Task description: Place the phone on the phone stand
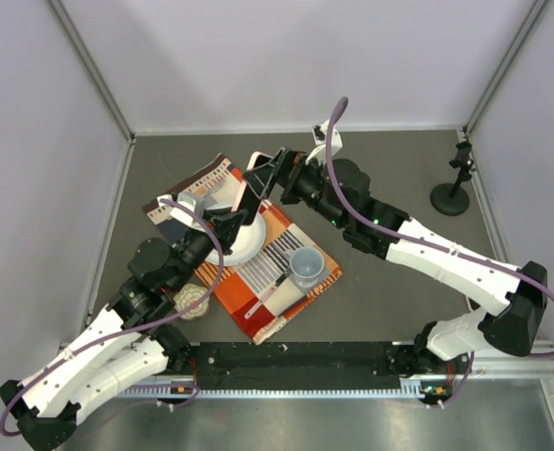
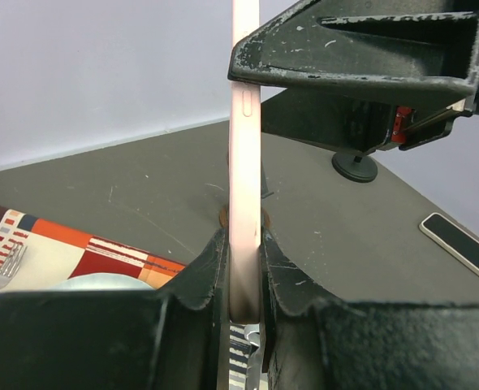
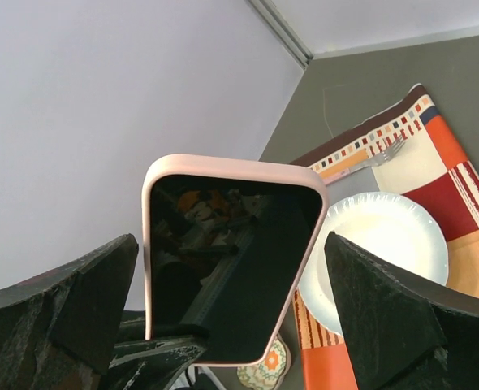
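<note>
The phone (image 2: 245, 146), in a pink case with a dark screen, stands upright and edge-on in the left wrist view. My left gripper (image 2: 245, 276) is shut on its lower end and holds it above the cloth. It also shows in the top view (image 1: 242, 195) and, screen-on, in the right wrist view (image 3: 227, 252). My right gripper (image 3: 231, 268) is open, with one finger on each side of the phone's upper part and a gap on both sides. The black phone stand (image 1: 453, 188) is at the far right of the table, away from both grippers, and also shows in the left wrist view (image 2: 355, 166).
A patterned orange cloth (image 1: 305, 291) lies under the grippers with a white plate (image 1: 249, 242), a grey cup (image 1: 306, 266) and cutlery on it. A round patterned object (image 1: 192, 301) lies left of the cloth. A second flat dark phone (image 2: 460, 244) lies on the table.
</note>
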Robot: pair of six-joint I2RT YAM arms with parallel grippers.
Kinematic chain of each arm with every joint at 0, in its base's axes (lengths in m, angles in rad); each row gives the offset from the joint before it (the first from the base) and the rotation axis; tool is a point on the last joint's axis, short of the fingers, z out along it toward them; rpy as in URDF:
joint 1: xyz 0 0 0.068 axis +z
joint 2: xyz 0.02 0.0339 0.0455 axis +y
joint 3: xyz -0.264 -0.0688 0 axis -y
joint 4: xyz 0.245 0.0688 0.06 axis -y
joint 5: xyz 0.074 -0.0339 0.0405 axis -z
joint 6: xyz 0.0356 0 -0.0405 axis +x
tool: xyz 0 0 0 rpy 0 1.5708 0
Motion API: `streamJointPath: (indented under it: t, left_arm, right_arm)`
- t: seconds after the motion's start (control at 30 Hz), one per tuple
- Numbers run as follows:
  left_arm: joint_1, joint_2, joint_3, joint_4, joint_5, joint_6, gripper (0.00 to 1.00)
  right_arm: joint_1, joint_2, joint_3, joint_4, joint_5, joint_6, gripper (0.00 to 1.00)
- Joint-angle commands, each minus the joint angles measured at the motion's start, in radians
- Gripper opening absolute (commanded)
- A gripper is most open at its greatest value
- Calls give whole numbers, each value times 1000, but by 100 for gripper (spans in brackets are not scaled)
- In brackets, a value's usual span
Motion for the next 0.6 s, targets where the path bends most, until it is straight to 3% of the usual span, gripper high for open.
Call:
streamJointPath:
  t: [0.0,0.17,0.23,0.27,0.3,0.37,0.4,0.43,0.47,0.5,0.57]
  left_arm:
    - [-3,-13,18,145,19,9,0]
    - [-4,-10,20,144,25,9,0]
    - [-4,-5,21,142,28,9,0]
    - [-3,-5,24,138,27,7,0]
    - [-4,-4,26,138,27,7,0]
    - [-3,4,39,113,30,12,0]
    - [-3,9,50,89,39,15,9]
    - [-4,21,73,70,50,32,36]
    - [-4,26,82,51,57,36,53]
    - [-4,29,92,12,56,38,64]
    - [-3,38,107,-5,53,43,78]
  right_arm:
    - [-7,11,51,15,-12,35,97]
    - [-7,20,52,17,-29,49,91]
    - [-5,20,49,23,-36,52,81]
    - [-7,19,48,26,-35,51,73]
    - [-7,13,43,29,-30,48,49]
    - [-10,2,34,25,5,25,22]
    - [-11,-7,30,23,16,16,0]
    - [-26,-14,26,18,30,-15,0]
    - [-36,-20,20,11,36,-36,0]
    - [-48,-24,16,6,45,-61,0]
    - [-83,-43,-4,0,98,-165,0]
